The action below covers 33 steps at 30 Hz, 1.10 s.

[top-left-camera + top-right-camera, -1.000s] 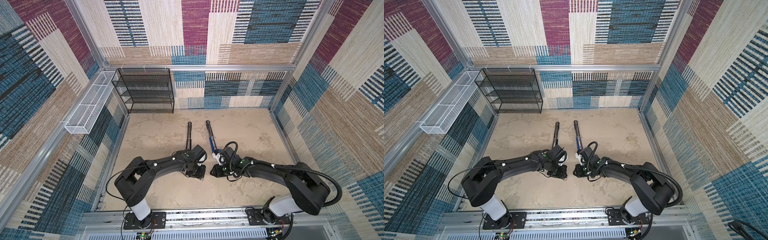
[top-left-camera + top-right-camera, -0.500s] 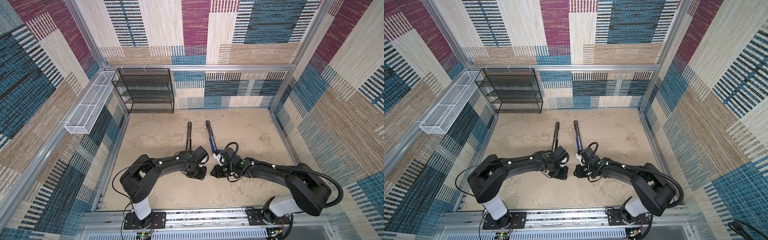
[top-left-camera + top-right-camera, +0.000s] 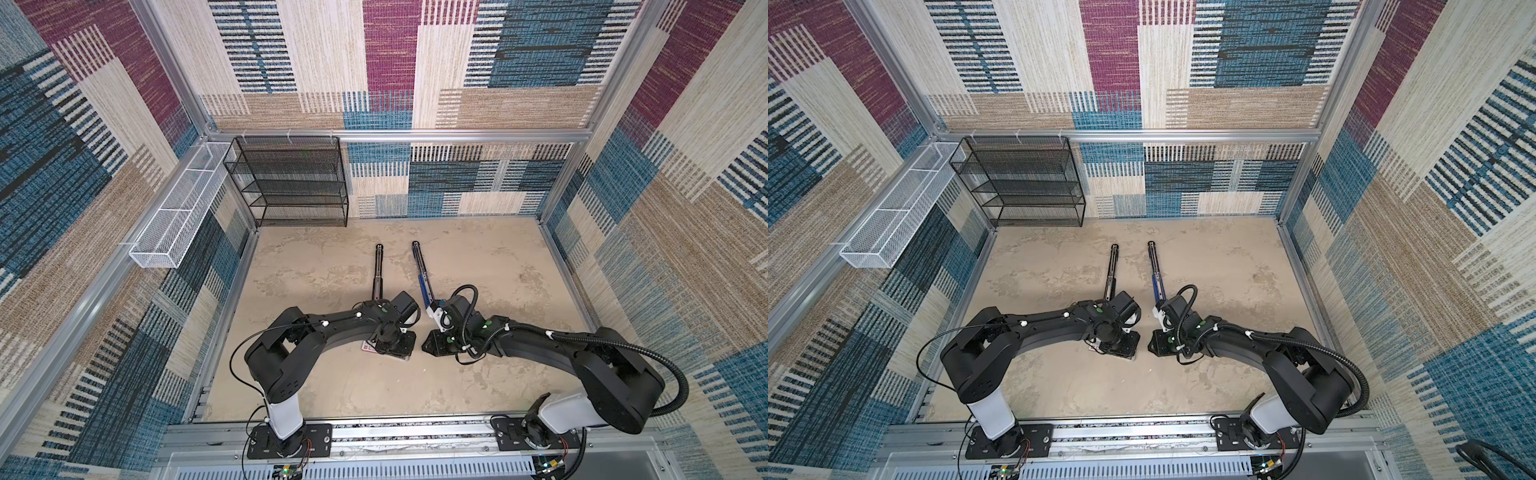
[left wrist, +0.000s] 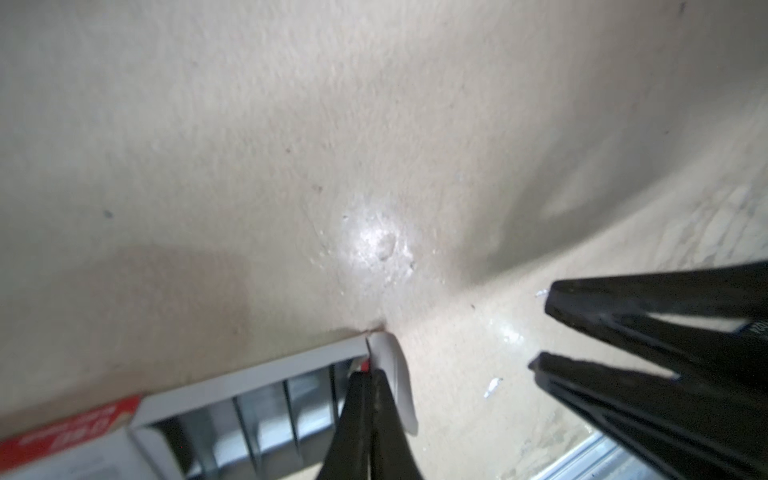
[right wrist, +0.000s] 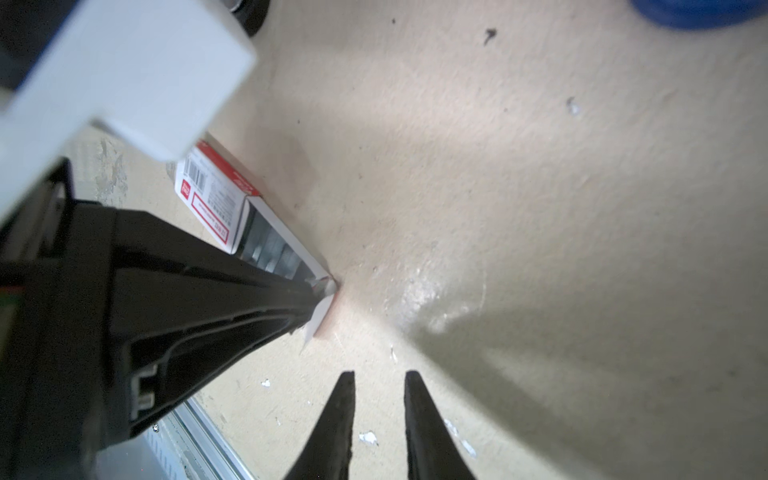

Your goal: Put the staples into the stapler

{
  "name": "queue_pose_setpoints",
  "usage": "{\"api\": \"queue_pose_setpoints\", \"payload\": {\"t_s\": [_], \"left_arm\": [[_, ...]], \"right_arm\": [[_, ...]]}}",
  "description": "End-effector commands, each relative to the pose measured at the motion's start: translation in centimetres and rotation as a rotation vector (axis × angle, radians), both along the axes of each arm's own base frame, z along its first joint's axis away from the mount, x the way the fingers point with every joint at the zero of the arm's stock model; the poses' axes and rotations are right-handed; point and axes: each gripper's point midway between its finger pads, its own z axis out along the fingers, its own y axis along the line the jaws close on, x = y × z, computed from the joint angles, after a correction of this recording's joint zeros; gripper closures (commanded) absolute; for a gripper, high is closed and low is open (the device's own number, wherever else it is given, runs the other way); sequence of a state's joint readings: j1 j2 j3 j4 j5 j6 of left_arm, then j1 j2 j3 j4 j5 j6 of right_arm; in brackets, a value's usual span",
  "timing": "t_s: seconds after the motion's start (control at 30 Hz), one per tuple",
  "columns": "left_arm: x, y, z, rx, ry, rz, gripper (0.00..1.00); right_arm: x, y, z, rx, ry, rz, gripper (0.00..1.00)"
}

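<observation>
Two jaws of the left gripper (image 4: 369, 377) have just come together, and they now pinch the white end flap (image 4: 395, 370) of the open staple box (image 5: 212, 203), which lies on the table near the front rail with its grey staple strips (image 4: 266, 405) exposed. Just beside it the right gripper (image 5: 379, 376) hangs slightly apart and empty, so the box looks held ready for a strip to be drawn out. Farther back lie a black bar (image 3: 378, 270) and a blue-banded bar (image 3: 423, 280), apparently the stapler's parts.
</observation>
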State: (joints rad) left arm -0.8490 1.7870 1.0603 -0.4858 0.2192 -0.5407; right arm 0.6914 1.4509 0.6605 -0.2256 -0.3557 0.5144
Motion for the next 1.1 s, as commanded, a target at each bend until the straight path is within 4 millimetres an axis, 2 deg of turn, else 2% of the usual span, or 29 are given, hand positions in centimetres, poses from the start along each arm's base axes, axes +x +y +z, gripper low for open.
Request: {"api": "queue_pose_setpoints", "payload": {"t_s": [0.0, 0.6, 0.9, 1.07], "left_arm": [[0.0, 0.9, -0.6, 0.053, -0.01, -0.018, 1.0], [0.5, 0.8, 3.2, 0.017, -0.065, -0.023, 1.0], [-0.1, 1.6, 3.2, 0.064, -0.04, -0.052, 1.0], [-0.6, 1.4, 2.4, 0.069, 0.001, -0.07, 1.0]], "right_arm": [[0.4, 0.2, 0.3, 0.014, -0.021, -0.011, 0.75], [0.8, 0.0, 0.4, 0.015, -0.029, -0.021, 0.75], [1.0, 0.0, 0.3, 0.009, -0.028, -0.018, 0.74], [1.2, 0.0, 0.2, 0.009, -0.026, -0.018, 0.74]]}}
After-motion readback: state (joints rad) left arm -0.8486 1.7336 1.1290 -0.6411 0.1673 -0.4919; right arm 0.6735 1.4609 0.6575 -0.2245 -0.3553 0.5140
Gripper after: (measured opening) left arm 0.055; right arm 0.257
